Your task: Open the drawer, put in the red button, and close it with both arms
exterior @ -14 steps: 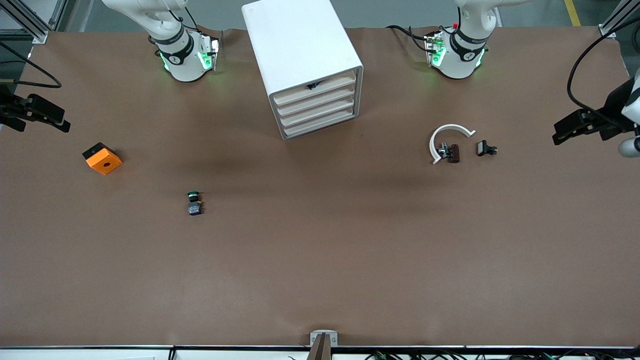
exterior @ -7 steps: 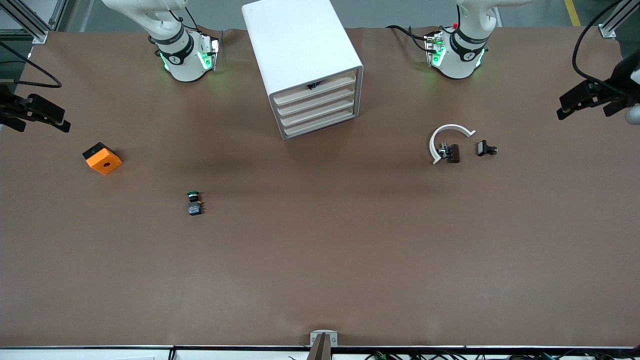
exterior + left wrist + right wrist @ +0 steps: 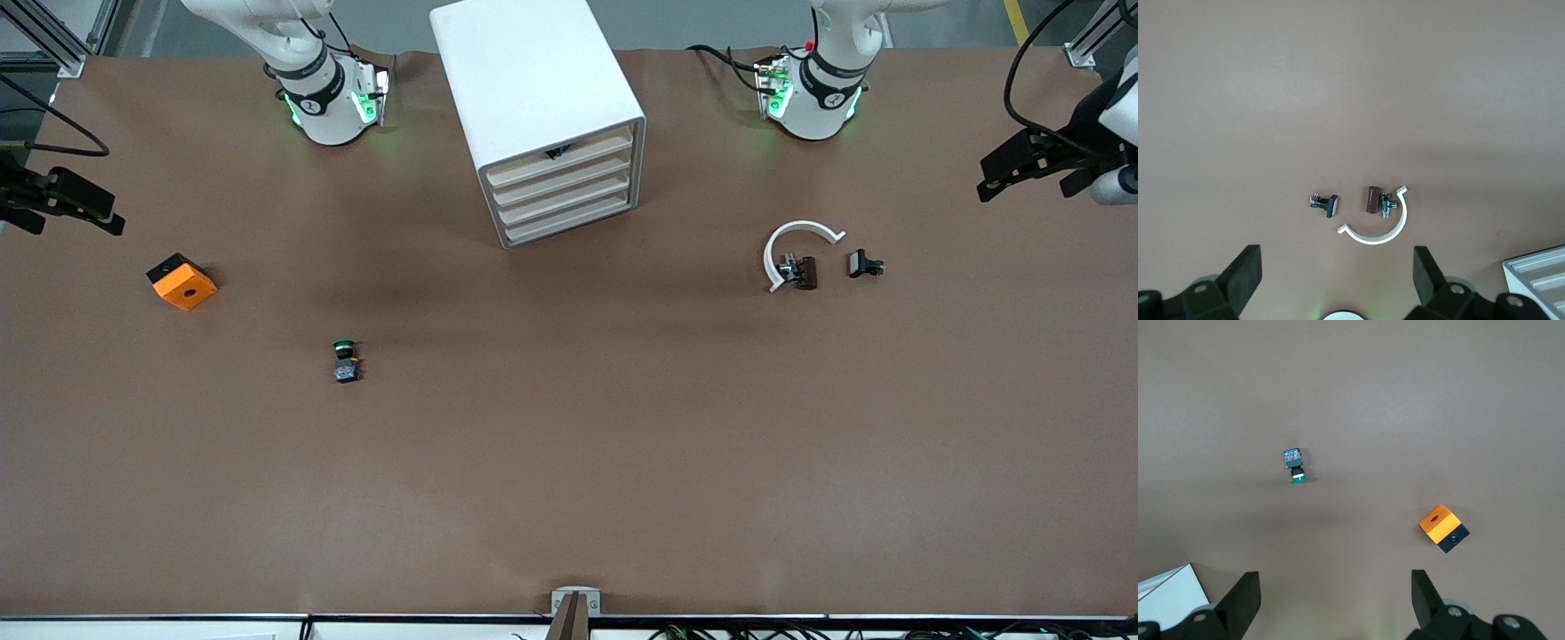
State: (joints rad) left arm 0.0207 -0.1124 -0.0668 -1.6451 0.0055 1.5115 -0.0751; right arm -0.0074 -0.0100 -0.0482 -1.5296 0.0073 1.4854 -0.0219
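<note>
**Both jaws released at the ends of the surface; red button not to be made out**

The left jaws hang released and empty over the edge of the surface [image 3: 569, 462] at the left arm's end, fingers [image 3: 1245, 273] spread wide. The right jaws hang the same way, fingers [image 3: 1245, 593] apart and grasping nothing, over the edge at the right arm's end.

Below the left jaws lie a white C-shaped ring [image 3: 791, 233], a small brown part [image 3: 806, 272] inside its curve, and a black clip [image 3: 862, 263] just beside it.

Toward the right arm's end sit an orange block [image 3: 182, 282] near that edge and a green-capped button [image 3: 345, 360] nearer the middle.

A white four-drawer cabinet [image 3: 533, 89] stands at the edge between the arms' bases, its drawers pushed in. A small dark item [image 3: 558, 153] shows at the top drawer's front. Whether it is the red button I cannot tell.
</note>
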